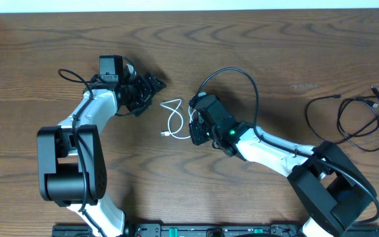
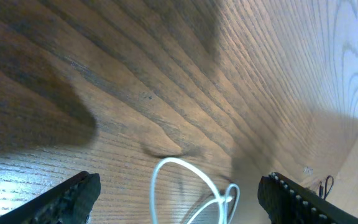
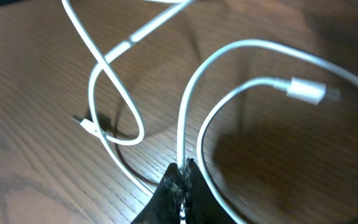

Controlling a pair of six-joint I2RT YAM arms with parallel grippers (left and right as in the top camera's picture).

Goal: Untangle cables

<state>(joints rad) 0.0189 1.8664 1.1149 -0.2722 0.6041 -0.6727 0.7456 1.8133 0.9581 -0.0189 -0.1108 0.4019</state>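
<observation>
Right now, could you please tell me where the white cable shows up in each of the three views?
Overhead: the white cable lies mid-table, between the left gripper and the right gripper.
Left wrist: bottom centre, a loop between the open fingers.
Right wrist: its loops fill the frame, and it is pinched at bottom centre by the shut fingers.
Shared landmark: the dark wood-grain table.

The dark brown wooden table shows a pronounced wavy grain under a smooth, faintly shiny finish, the thin white cord lying on it looks like smooth, slightly glossy plastic, and the thin black cord near the table's right edge looks matt.
</observation>
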